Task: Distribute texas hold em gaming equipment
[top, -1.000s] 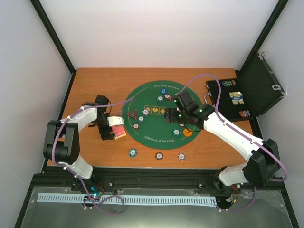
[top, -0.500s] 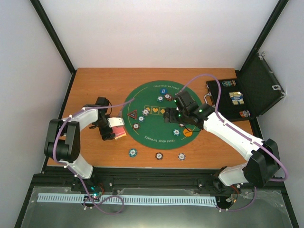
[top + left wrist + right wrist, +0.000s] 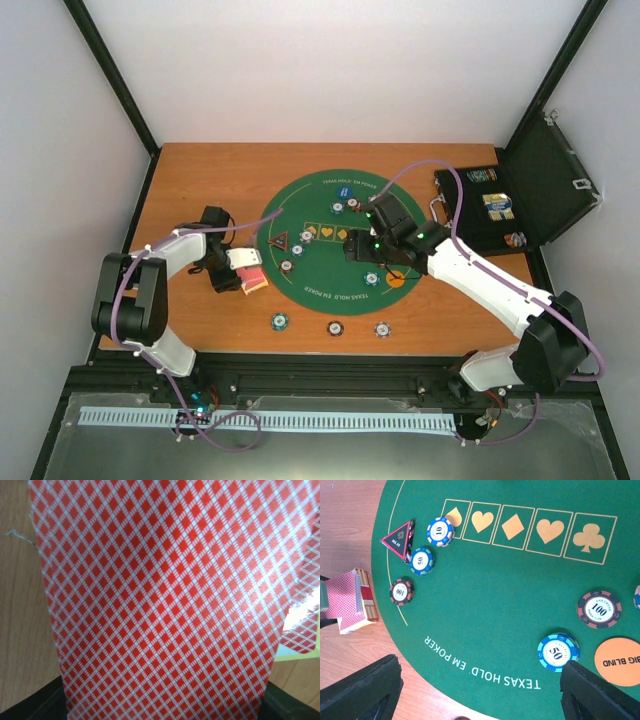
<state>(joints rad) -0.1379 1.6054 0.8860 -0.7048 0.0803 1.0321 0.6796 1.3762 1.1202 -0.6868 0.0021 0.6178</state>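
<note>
A pink-red-backed deck of playing cards lies on the wood just left of the green mat. My left gripper is at the deck and shut on a playing card, whose red diamond back fills the left wrist view and hides the fingertips. My right gripper hovers open over the mat's near half, holding nothing. A blue 50 chip sits beside its right finger. The orange big-blind button, a 100 chip and the black triangular marker lie on the mat.
Three chips lie on the wood in front of the mat. More chips sit by the triangular marker. The open black case stands at the right rear.
My left gripper has closed on a card at the deck and drawn slightly nearer. The right arm has barely moved and stays open.
</note>
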